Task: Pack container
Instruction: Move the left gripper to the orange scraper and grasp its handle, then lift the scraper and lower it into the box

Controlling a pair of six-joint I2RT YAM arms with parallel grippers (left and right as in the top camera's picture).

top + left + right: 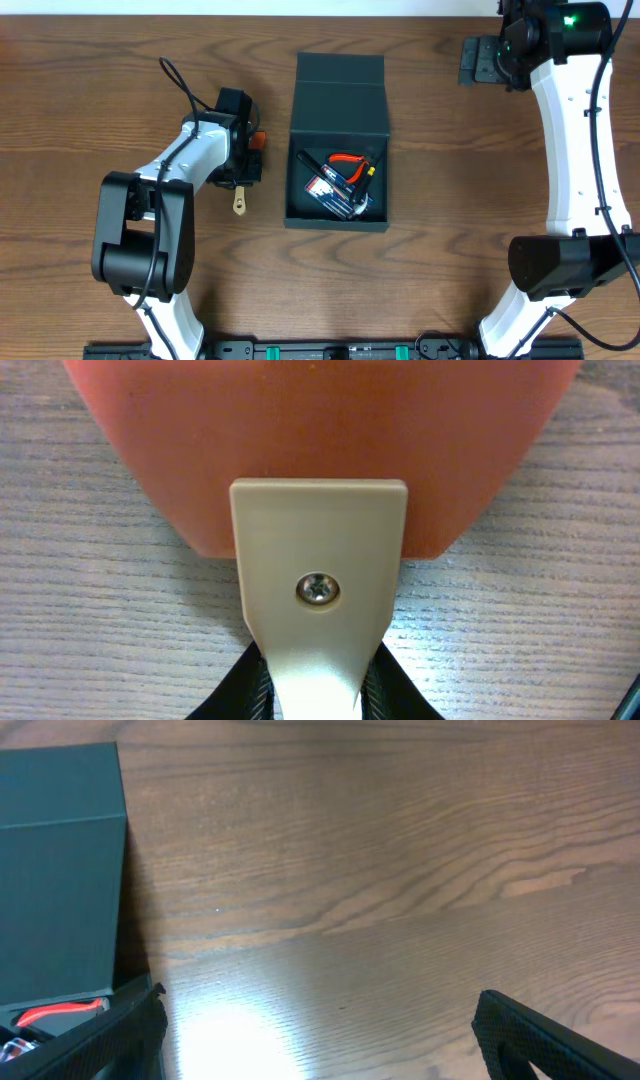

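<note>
The dark teal container (338, 100) stands mid-table with its flap lid folded back. Inside lie red-handled pliers (348, 160), a black tool and a packaged item (335, 195). My left gripper (245, 172) is left of the container, low over the table. In the left wrist view it (320, 685) is shut on the beige handle of a scraper (320, 550) with a wide orange blade. My right gripper (482, 62) is open and empty to the right of the lid. The right wrist view (320, 1040) shows the container (60, 870) and a red handle (60, 1012) at the left.
The scraper's beige end with a hole (240, 204) pokes out below my left gripper. Bare wooden table (450, 200) lies between the container and the right arm's white links (575, 150).
</note>
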